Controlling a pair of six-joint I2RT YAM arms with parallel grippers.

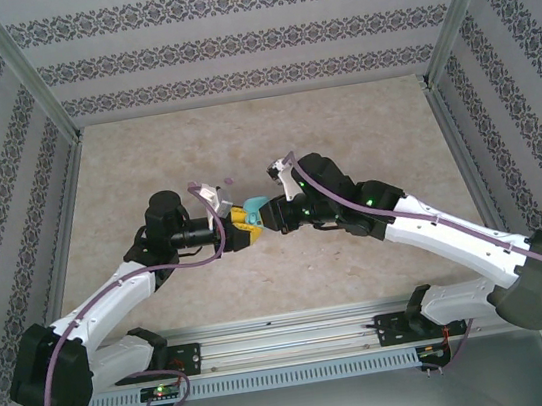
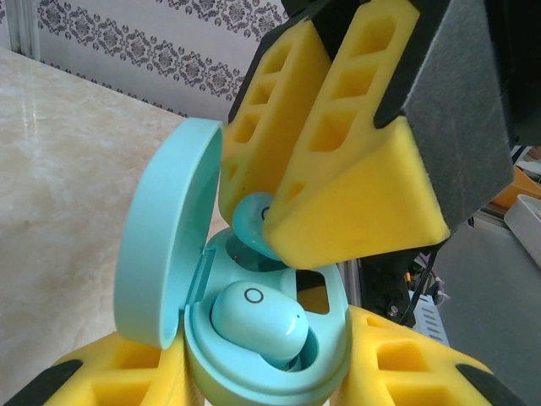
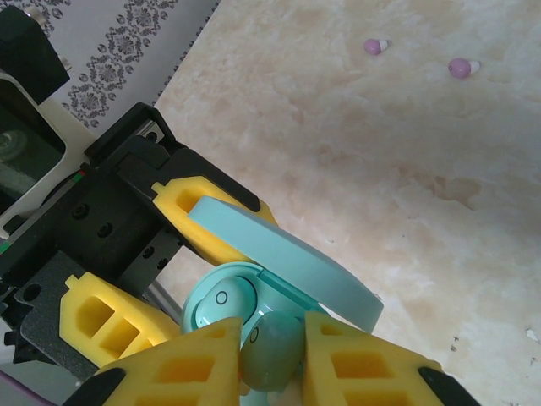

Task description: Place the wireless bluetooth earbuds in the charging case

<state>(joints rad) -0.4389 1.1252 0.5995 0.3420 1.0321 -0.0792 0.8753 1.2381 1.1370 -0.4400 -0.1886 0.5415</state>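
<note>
The light blue charging case [image 2: 254, 376] is held off the table with its lid [image 2: 165, 241] swung open, and my left gripper [image 2: 262, 385] is shut on its base. One light blue earbud [image 2: 258, 326] sits in a socket. My right gripper [image 3: 275, 372] is shut on a second light blue earbud [image 3: 272, 351], held right over the other socket [image 2: 241, 258] and touching the case. From above, both grippers [image 1: 241, 225] [image 1: 273, 218] meet at the case [image 1: 255, 208] mid-table. Two pink-purple earbuds [image 3: 372, 46] [image 3: 461, 68] lie loose on the table.
The beige marbled table [image 1: 342, 132] is boxed in by patterned walls [image 1: 249, 44] and aluminium posts [image 1: 25, 71]. A metal rail [image 1: 291, 347] carrying both arm bases runs along the near edge.
</note>
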